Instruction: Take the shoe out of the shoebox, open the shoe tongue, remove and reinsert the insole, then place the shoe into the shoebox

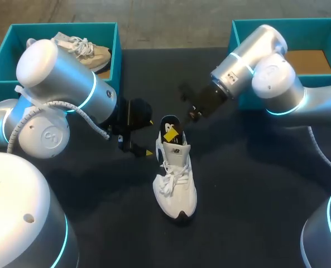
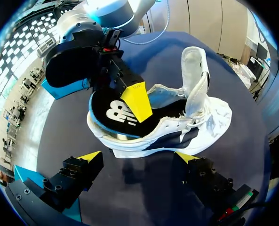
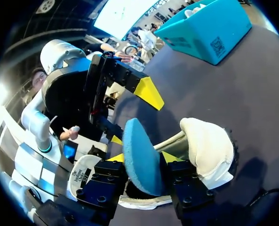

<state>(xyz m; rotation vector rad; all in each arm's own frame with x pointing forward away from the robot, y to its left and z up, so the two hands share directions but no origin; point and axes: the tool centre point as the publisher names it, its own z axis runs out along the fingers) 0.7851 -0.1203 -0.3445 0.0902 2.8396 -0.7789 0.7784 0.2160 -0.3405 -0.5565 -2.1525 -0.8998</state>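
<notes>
The right pincer (image 3: 141,157) is closed on the insole (image 2: 113,113). Its two yellow tips stand on either side of it, one over the black top face and one by the blue underside, near the heel end. Just under that pincer, the insole stands half out of the heel opening of the white sneaker (image 1: 175,184), which sits upright on the dark counter (image 1: 249,212). Ahead of the pincer, the tongue (image 3: 207,148) is pulled up and forward, clear of the opening.

Just past the heel waits the left pincer (image 2: 138,157). Its fingers are spread wide and hold nothing. The sneaker lies ahead of its tips and I see no contact with it.

Well beyond each pincer sits a teal shoebox. The one on the left arm's side (image 1: 3,61) holds a beige sneaker (image 1: 90,53), while the one on the right arm's side (image 1: 282,22) shows only its cardboard floor.

The main risk, as I judge it, is that nothing pins the sneaker down. If the insole drags or jams against the lining, the shoe could lift, skid or roll onto its side. The grip is also at one end only, so pushing the insole in could buckle or crease it instead of seating it flat. The tongue could flop back over the opening. The two pincers are close together at the heel, so a careless move could knock one against the other.
</notes>
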